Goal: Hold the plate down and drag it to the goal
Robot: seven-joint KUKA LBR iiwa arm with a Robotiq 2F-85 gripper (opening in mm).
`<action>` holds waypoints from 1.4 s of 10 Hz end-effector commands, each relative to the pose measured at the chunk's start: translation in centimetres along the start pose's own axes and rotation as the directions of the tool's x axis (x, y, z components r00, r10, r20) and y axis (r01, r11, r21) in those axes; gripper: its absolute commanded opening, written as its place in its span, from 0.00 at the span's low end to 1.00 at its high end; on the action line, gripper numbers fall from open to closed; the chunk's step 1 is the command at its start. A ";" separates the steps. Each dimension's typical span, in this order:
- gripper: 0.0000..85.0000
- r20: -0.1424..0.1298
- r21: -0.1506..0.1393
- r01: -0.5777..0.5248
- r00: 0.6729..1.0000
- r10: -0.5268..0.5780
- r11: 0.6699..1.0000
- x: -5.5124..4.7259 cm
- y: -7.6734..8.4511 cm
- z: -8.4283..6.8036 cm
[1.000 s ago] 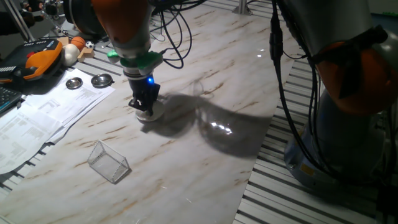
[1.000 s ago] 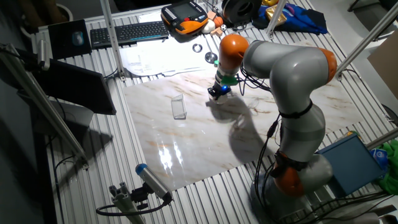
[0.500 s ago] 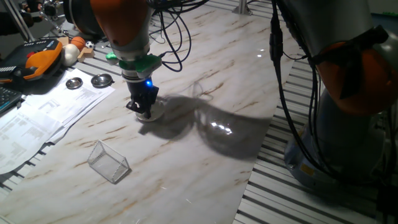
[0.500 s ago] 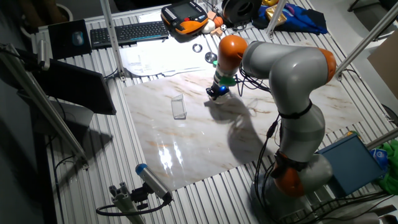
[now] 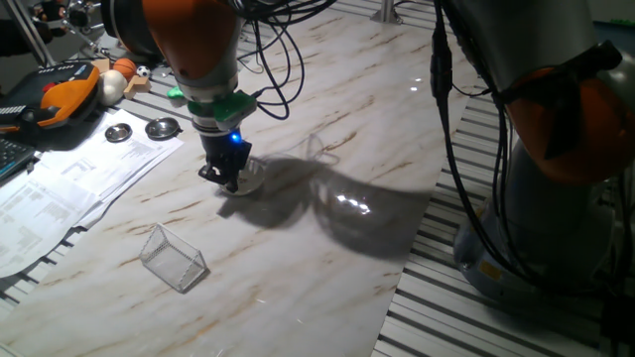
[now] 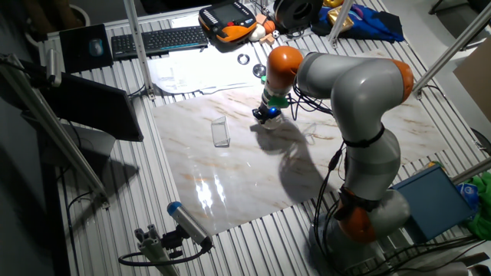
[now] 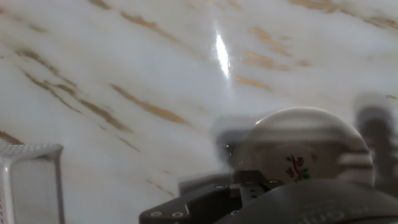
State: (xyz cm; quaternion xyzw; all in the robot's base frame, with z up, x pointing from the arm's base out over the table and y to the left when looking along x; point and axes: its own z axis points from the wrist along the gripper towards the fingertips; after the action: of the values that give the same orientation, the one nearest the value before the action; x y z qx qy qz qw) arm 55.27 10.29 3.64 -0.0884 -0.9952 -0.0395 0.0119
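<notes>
Now end effector [image 5: 227, 184] presses plate [image 5: 244, 180], goal [image 5: 174, 258] apart

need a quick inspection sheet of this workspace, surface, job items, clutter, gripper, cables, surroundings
surface: marble-patterned table, glare patch near the middle.
job's things: plate lies flat under the gripper; goal, a see-through box, stands apart from it, nearer the table's front edge.
clutter: two metal dishes and paper sheets at the table's far side.
gripper: gripper pressed down on the plate; it is fully shut.
cables: black cables hang off the arm above the table.
surroundings: orange pendant, keyboard, slatted metal bench.
</notes>
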 end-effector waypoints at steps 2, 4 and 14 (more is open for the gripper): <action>0.00 0.002 0.001 -0.007 1.000 0.007 1.000 0.1 0.3 0.0; 0.00 0.002 0.001 -0.015 1.000 0.015 1.000 0.3 0.7 -0.1; 0.00 0.005 0.008 -0.076 0.997 0.076 0.997 1.1 3.6 0.0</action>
State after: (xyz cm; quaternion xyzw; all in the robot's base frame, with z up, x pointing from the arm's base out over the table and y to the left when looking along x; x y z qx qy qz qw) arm 54.82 14.04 3.96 -0.1255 -0.9915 -0.0339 0.0112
